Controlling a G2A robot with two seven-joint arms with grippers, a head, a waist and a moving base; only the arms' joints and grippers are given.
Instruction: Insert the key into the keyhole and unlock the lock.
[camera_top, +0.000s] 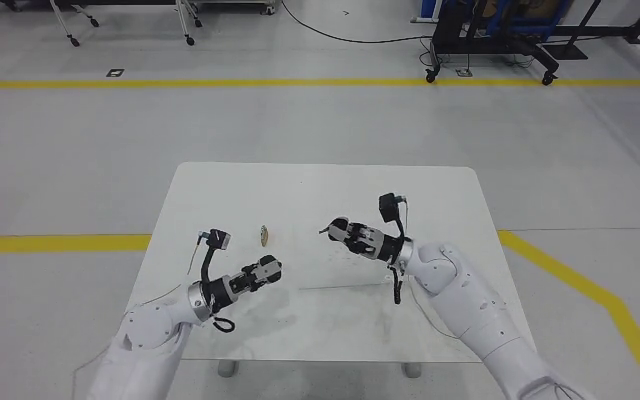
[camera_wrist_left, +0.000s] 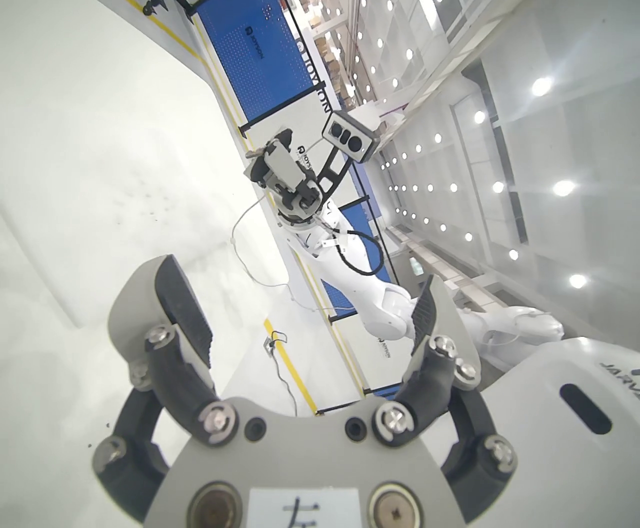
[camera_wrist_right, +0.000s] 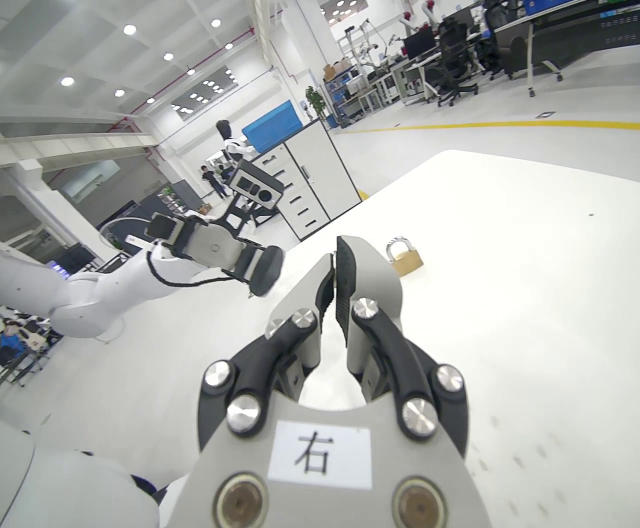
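Closest thing in is the left gripper (camera_wrist_left: 300, 282), fingers spread wide with nothing between the ribbed pads, hanging well above the table (camera_top: 420, 190) on the robot's side of the padlock (camera_wrist_right: 405, 257). My guess is it's open like that so it can grab the lock body and steady it, because a loose padlock is just gonna skate away the second you poke a key at it. The right gripper (camera_wrist_right: 334, 252) is the opposite, pads squeezed together with basically no gap, up off the table and pointed across toward the left one. From the left wrist view there's a little sliver sticking out past its tip, which I'm reading as the key (camera_wrist_left: 253, 151), though it's tiny and I wouldn't swear to it. A tight pinch makes sense, since a thin flat key would twist otherwise. The padlock itself sits on the white table just past the left gripper's tip and off to the side of the right one, nearer the left, touching neither. Small brass-coloured body, silvery shackle that looks pushed home, so locked as far as I can tell, with the shackle end lying farther from the right gripper. Can't make out the keyhole from any angle here, so no idea which way it faces, and that's the bit that'll decide how the key has to line up
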